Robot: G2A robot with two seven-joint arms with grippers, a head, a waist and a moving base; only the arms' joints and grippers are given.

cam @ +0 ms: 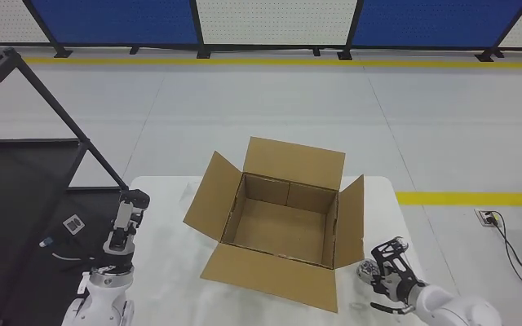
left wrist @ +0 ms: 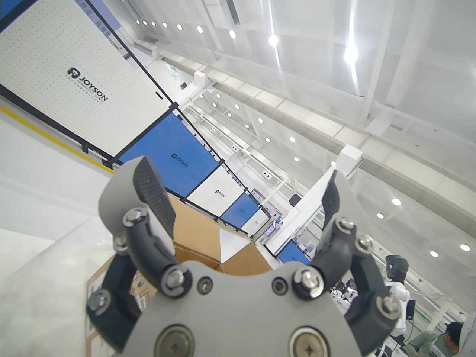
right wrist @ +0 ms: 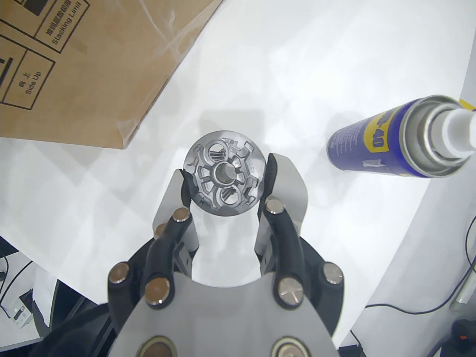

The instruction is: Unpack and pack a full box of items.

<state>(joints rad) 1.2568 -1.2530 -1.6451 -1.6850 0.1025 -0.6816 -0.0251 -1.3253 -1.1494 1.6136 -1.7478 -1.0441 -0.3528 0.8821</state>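
An open cardboard box (cam: 269, 281) stands in the middle of the white table (cam: 163, 269), flaps spread, its brown floor bare. My right gripper (cam: 375, 273) is just off the box's near right corner, low over the table, shut on a round grey metal part (right wrist: 225, 178) with cut-out holes and a centre bore. The box's outer wall (right wrist: 74, 57) shows beyond it. A blue and yellow spray can (right wrist: 394, 139) with a white nozzle is close by, near the table's edge. My left gripper (cam: 133, 200) is at the table's left side, pointing upward, open (left wrist: 240, 172) and holding nothing.
A black cart (cam: 41, 187) stands against the table's left side. The table's right edge runs close to the spray can, with cables on the floor (right wrist: 438, 310) beyond. Bare table surface lies left of the box.
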